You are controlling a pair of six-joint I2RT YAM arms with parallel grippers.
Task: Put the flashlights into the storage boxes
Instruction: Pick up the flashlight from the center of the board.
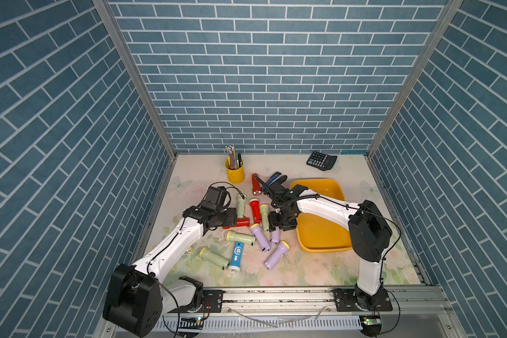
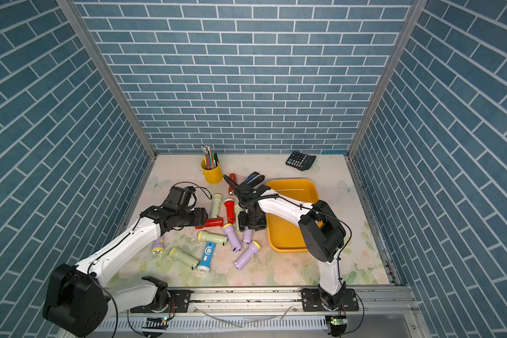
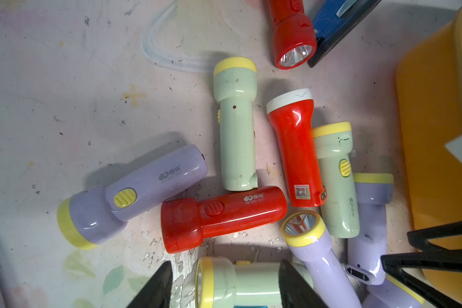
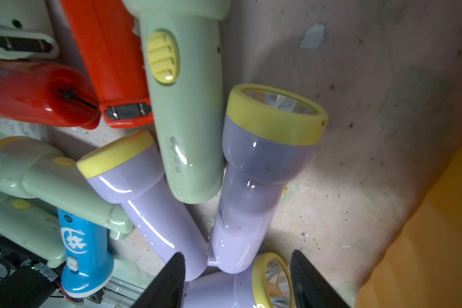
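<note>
— Right gripper [image 4: 238,254], what's its stance?
— Arm bent low over the flashlights [image 1: 255,211], jaws half apart astride a lilac flashlight [image 4: 219,292]; contact unclear.
— Left gripper [image 3: 226,264]?
— Arm stretched forward, jaws apart above a pale green flashlight [image 3: 240,282], one finger clear of it. The flashlights lie on the table [image 1: 305,272], beside the yellow tray [image 1: 319,234].

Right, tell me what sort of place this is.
Probably a robot test booth, not a real room: brick-patterned wall panels in a metal frame, left arm and right arm bolted to a rail, pen cup and calculator as props.
</note>
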